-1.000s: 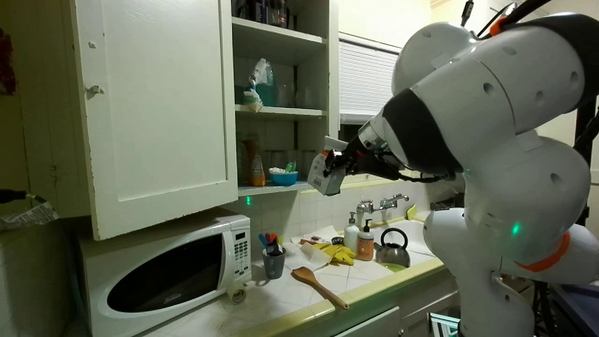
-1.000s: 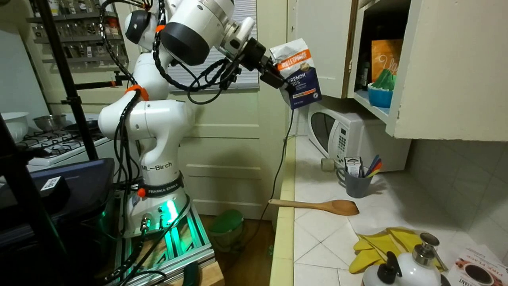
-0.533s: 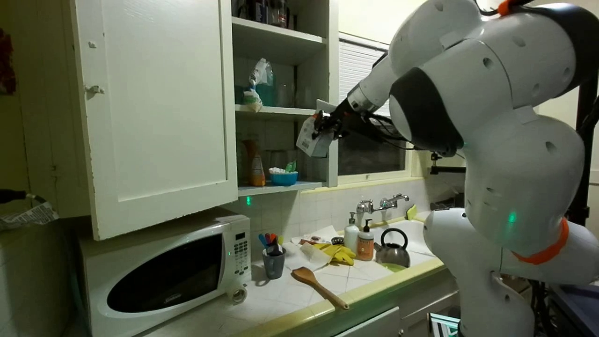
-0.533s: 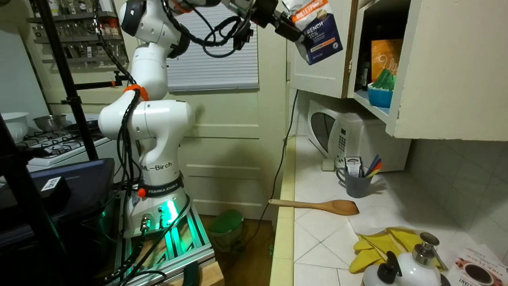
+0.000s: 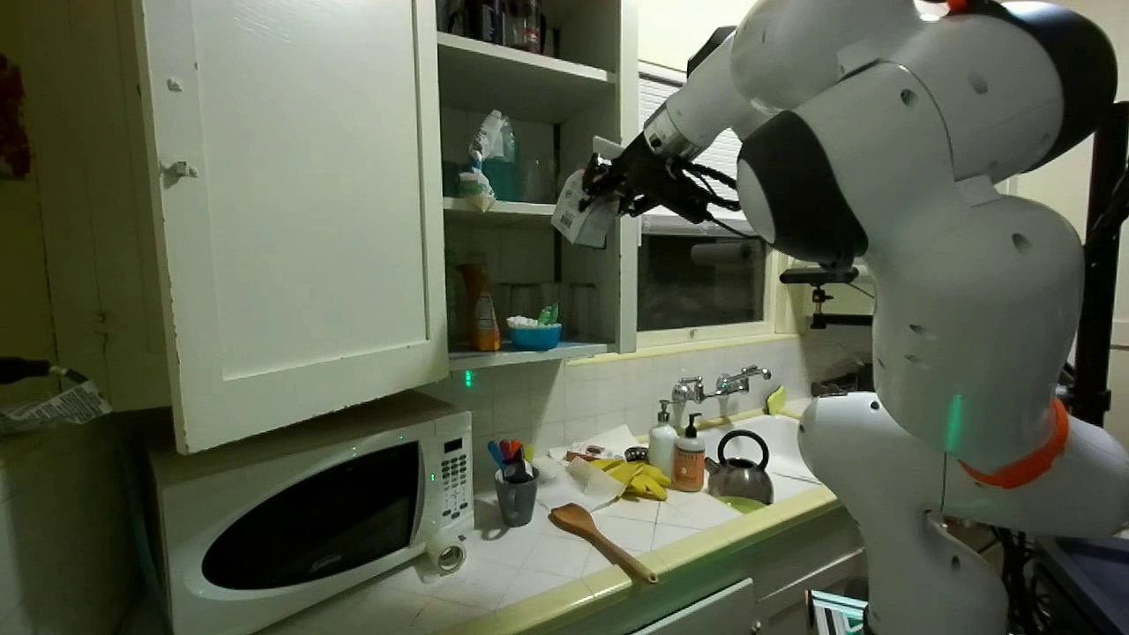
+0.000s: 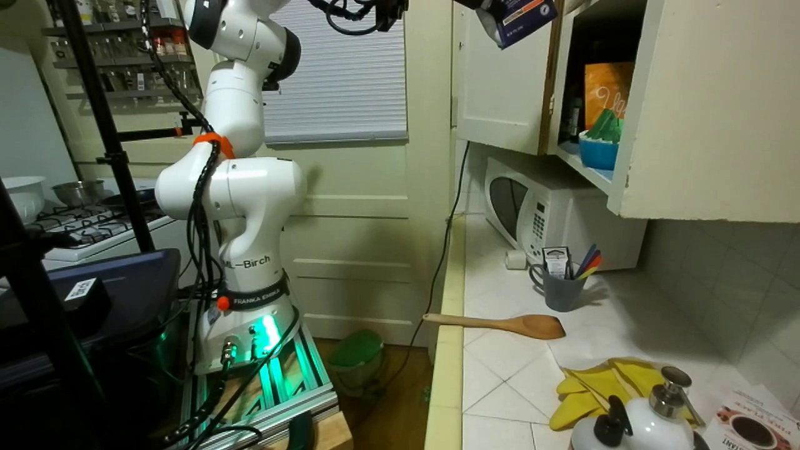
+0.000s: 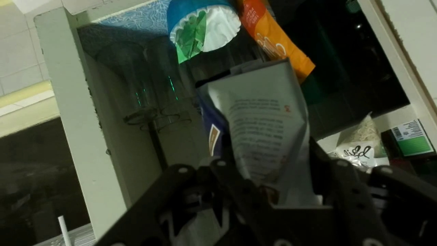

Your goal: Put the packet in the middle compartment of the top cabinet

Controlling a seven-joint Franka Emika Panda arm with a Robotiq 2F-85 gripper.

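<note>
White cupboard [image 5: 628,291] is standing open, gripper [image 5: 604,187] is clutching the packet [image 5: 575,220], tilted, out front; it's probably needing raising clear of the shelf edge [image 5: 527,209], levelling, before entering the middle compartment [image 5: 584,128].

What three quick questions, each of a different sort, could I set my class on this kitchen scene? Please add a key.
1. True or false: the tool grips the packet, which is tilted.
2. Choose one. On the counter lies: A, the blue bowl; B, the wooden spoon; C, the orange pouch.
3. Fill the gap: the grey mug stands beside a white appliance, the ____.

Key: 1, true; 2, B; 3, microwave.
</note>
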